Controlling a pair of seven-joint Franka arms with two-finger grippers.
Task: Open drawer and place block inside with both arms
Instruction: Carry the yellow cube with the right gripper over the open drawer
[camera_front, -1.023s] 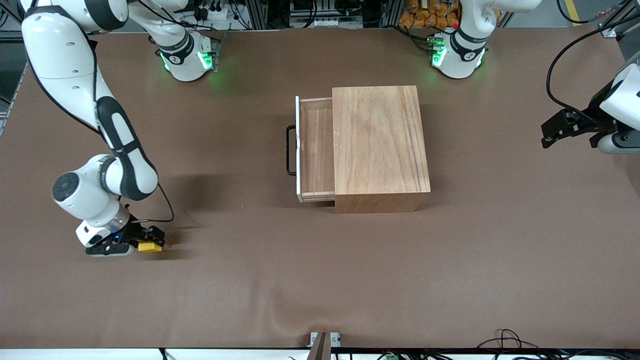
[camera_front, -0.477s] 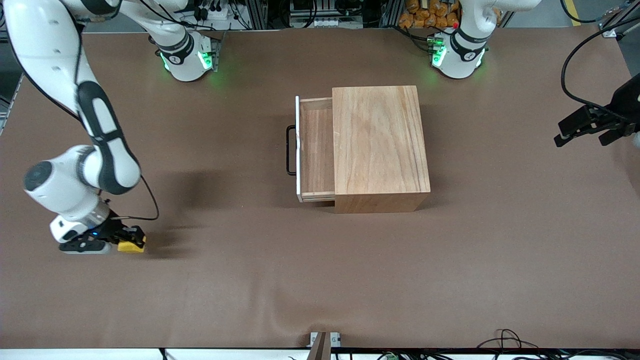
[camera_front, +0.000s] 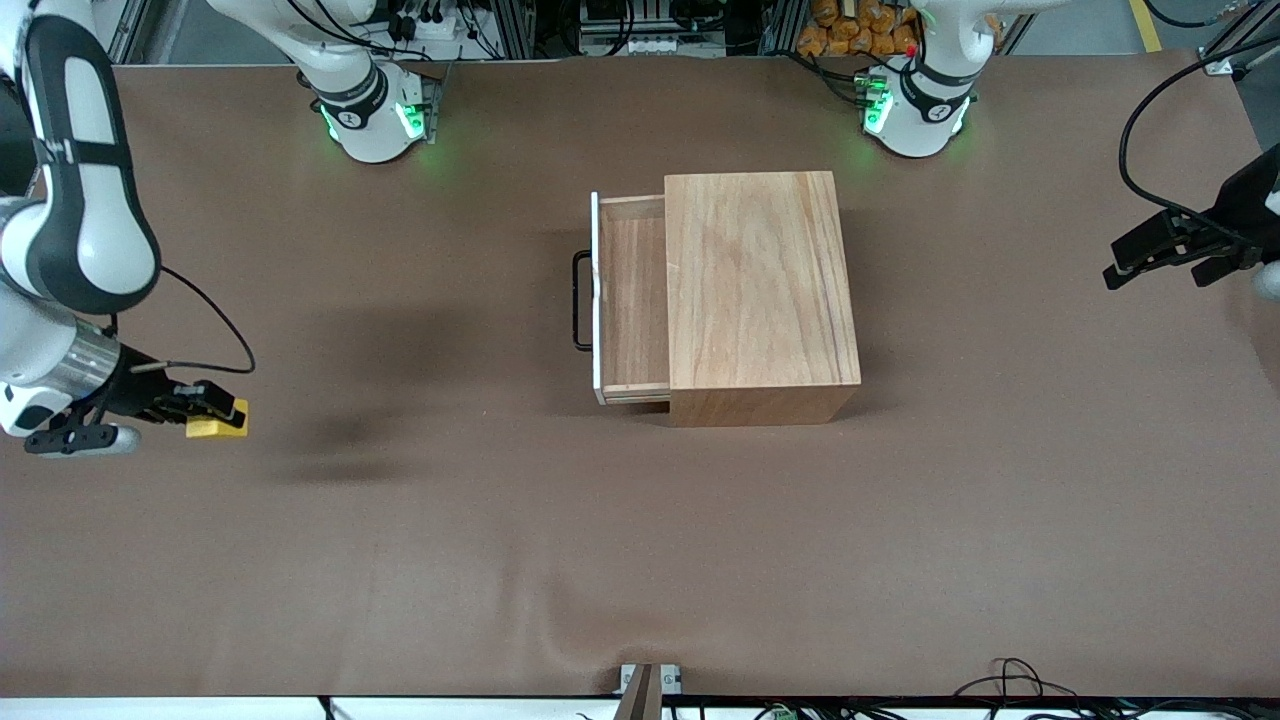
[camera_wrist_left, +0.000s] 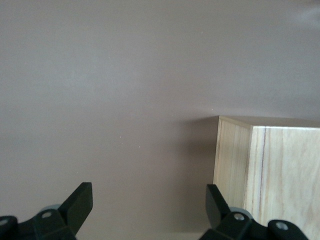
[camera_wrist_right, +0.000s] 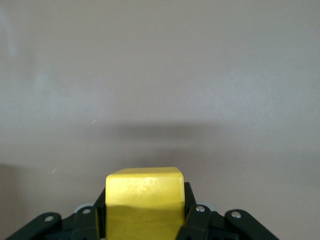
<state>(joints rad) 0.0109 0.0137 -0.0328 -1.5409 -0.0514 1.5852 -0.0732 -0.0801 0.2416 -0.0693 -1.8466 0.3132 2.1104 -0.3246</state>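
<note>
Both arms are glossy white with rounded joints. The right arm (camera_front: 75, 215) wears a broad black band along its forearm, and a thin black cable loops from its wrist. Each base (camera_front: 368, 110) glows green at a black ring. The grippers (camera_front: 215, 412) are black, with small silver screws showing.
</note>
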